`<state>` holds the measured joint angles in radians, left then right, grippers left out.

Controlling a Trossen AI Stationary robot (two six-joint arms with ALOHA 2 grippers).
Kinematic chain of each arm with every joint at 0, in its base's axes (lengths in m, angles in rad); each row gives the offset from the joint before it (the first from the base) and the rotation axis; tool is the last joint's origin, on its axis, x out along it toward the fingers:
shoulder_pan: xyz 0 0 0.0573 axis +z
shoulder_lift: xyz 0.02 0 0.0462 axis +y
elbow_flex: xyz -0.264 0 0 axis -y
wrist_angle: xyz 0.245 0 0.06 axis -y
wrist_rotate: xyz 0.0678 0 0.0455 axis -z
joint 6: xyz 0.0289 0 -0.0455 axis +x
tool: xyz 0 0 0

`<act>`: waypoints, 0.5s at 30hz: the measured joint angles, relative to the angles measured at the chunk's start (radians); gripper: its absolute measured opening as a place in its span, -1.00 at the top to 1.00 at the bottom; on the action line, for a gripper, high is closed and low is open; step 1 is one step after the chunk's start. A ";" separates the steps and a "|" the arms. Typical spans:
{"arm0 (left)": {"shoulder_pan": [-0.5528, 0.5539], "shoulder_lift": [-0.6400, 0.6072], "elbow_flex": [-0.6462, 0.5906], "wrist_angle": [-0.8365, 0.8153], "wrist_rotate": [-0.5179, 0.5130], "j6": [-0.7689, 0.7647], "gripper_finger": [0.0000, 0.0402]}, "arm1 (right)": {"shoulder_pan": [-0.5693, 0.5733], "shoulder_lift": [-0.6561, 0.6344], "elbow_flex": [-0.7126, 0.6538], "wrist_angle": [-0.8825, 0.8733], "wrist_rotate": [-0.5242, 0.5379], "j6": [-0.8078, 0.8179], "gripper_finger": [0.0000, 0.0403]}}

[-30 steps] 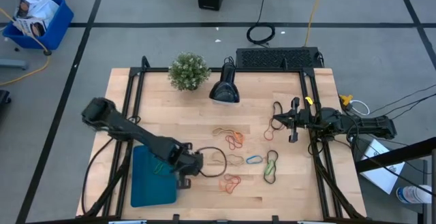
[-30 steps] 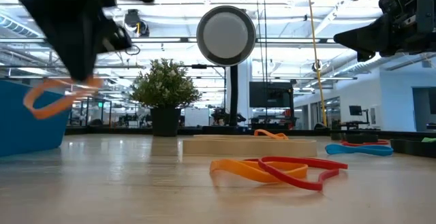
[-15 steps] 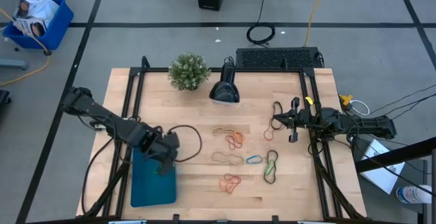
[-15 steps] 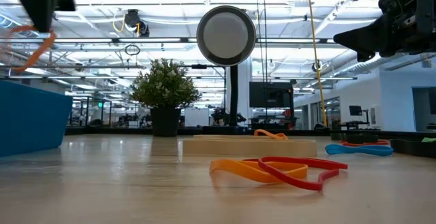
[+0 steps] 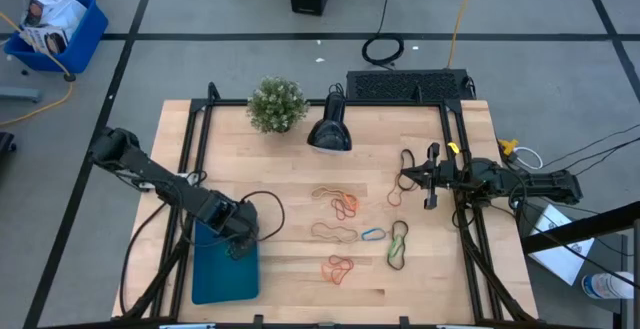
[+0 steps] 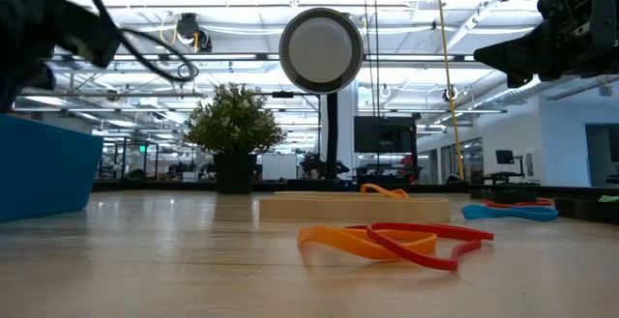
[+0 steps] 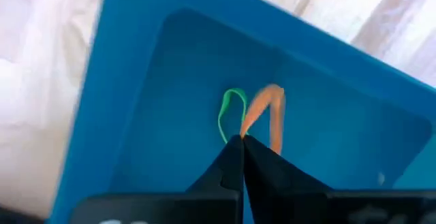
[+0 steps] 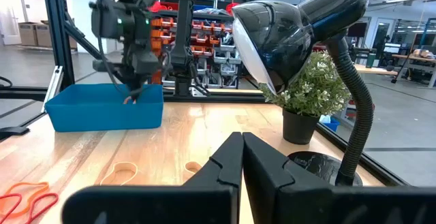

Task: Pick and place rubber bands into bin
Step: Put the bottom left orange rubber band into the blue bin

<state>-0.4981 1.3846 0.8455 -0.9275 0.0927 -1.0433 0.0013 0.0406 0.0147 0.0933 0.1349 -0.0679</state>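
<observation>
High view: the teal bin (image 5: 222, 272) lies flat on the wooden table (image 5: 290, 159), and all places below are given from it. The left gripper (image 5: 238, 241) hangs over the bin's top right corner, its arm reaching in from the table's left edge. The loose rubber bands (image 5: 345, 237) lie scattered well to the right of the bin in several clusters, orange, tan, blue and green. The right gripper (image 5: 408, 177) waits far to the right of the bin, beyond the bands, near the table's right rail. A potted plant (image 5: 277, 104) and a black desk lamp (image 5: 329, 129) stand at the far side of the table from the bin. Low view: the bin's blue wall (image 6: 46, 173) rises at the left; an orange and a red band (image 6: 397, 241) lie overlapping on the table to its right. Left wrist view: the left fingers (image 7: 238, 166) are pressed together, pinching an orange band (image 7: 266, 115) that hangs over the bin floor; a green band (image 7: 230, 115) lies inside the bin just beside it. Right wrist view: the right gripper's jaws are pressed together on nothing; the bin stands far off across the table with the left gripper above it.
</observation>
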 joint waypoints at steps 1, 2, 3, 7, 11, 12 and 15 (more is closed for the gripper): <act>0.000 0.000 -0.019 0.026 0.004 -0.008 0.98 | 0.000 0.000 0.000 0.000 0.000 0.000 0.98; 0.000 0.000 -0.037 0.047 0.005 -0.014 0.98 | 0.000 0.000 0.000 0.000 0.000 0.000 0.98; 0.000 0.000 -0.052 0.065 0.005 -0.016 0.99 | 0.000 0.000 0.000 0.000 0.000 0.000 0.98; 0.000 0.000 -0.085 0.083 0.004 -0.042 0.93 | 0.000 0.000 0.000 0.000 0.000 0.002 0.98; 0.000 0.000 -0.088 0.089 -0.016 -0.036 0.86 | 0.000 0.000 0.000 0.000 -0.004 0.002 0.98; 0.000 0.000 -0.088 0.092 -0.019 -0.032 0.84 | 0.000 0.000 0.000 0.000 -0.004 0.002 0.98; 0.000 0.000 -0.088 0.096 -0.022 -0.035 0.81 | 0.000 0.000 0.000 0.001 -0.004 0.002 0.98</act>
<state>-0.4980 1.3846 0.7578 -0.8318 0.0707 -1.0786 0.0013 0.0406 0.0147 0.0939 0.1307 -0.0654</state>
